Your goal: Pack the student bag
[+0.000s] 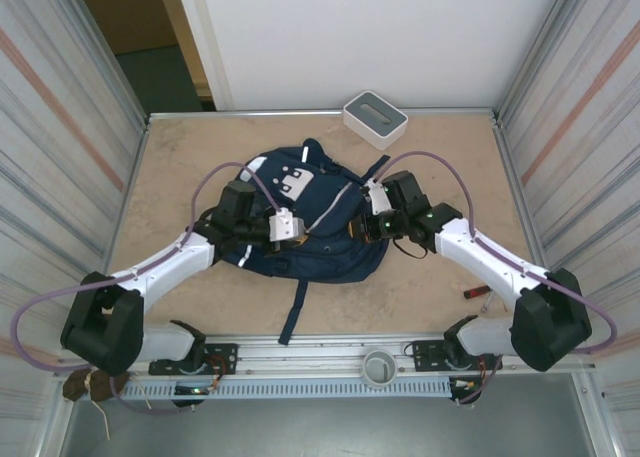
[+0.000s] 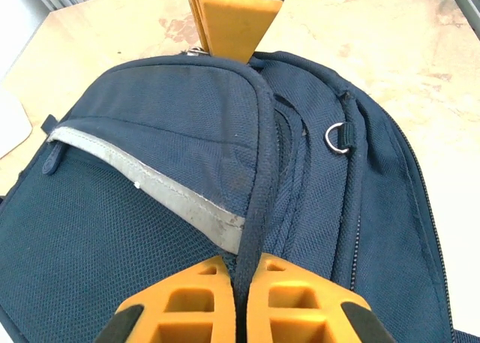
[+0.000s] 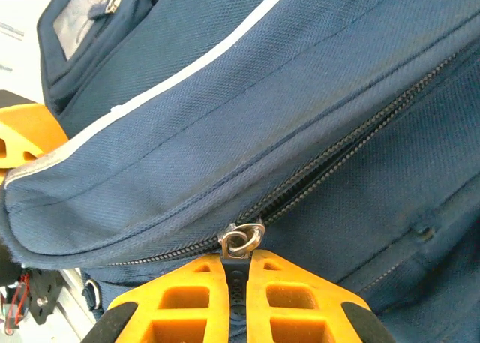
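As elbows [image 1: 100,327] [image 1: 548,322] splay, tools [image 2: 244,275] [image 3: 238,266] pinch student bag [image 1: 325,259]

Beige table [image 1: 170,167] with student bag [image 1: 320,249], white-grey box [image 1: 375,118]

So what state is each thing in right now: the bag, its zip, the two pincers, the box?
Backpack: lying flat on the table, front up.
Zip: teeth parted beyond its pull.
Left pincer: shut on the backpack's piped edge.
Right pincer: shut on the pull.
Box: standing at the table's far edge, untouched.
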Tool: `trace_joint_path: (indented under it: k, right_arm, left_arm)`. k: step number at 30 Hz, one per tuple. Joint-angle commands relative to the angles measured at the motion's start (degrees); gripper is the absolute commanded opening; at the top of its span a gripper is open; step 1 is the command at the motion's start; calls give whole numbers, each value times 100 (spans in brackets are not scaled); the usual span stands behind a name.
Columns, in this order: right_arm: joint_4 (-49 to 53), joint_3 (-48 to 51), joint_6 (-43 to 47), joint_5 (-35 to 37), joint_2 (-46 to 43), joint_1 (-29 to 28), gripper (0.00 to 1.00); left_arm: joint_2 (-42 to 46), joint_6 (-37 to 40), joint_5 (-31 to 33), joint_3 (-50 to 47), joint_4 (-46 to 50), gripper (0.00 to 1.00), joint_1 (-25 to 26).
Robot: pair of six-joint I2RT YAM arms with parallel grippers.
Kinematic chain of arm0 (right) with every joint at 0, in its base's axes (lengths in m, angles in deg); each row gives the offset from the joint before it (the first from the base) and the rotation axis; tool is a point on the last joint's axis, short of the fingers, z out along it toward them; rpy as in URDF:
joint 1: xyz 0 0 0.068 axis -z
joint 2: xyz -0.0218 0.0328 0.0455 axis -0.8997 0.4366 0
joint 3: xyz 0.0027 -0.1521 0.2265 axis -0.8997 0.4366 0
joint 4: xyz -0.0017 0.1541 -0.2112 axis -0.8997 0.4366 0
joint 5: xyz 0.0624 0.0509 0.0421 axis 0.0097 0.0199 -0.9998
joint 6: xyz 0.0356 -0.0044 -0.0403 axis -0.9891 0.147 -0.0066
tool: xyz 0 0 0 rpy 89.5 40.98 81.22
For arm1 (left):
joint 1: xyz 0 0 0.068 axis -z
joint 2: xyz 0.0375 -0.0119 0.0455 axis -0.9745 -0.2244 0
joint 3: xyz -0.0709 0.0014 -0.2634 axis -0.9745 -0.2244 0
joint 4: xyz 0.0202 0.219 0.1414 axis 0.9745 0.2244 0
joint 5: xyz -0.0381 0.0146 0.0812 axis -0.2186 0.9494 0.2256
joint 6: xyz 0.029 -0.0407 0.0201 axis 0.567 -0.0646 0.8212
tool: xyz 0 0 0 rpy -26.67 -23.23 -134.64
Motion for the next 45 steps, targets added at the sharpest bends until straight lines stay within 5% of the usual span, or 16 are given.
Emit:
trace_joint_path:
  k: [1,10,16,25,31,36,45]
  right_arm:
    - [283,-18,462,-74,151,178,0]
    - [-293,487,653,-759,57,195,23]
    - [-796,847,602,-786,-75,208,27]
    - [-889,896,539,-365,-357,213,0]
    - [-887,928,377,-260,-570,99,0]
    - [-895,880,294,-128,-675,-134,0]
    - [-970,834,140,-16,-979,-506,0]
  left_arm:
    - [216,86,-205,-68,-20,1,-178]
    - [198,-23,-202,-58,-77,1,-178]
    - [184,-57,-230,-77,-152,0,-178]
    - [309,-154,-96,-193,-169,3,-252]
    - [566,-613,-38,-190,-44,42,-187]
    - [944,-1017,703,-168,-80,66,540]
    - [-12,-873,1847,638,312,65,1481]
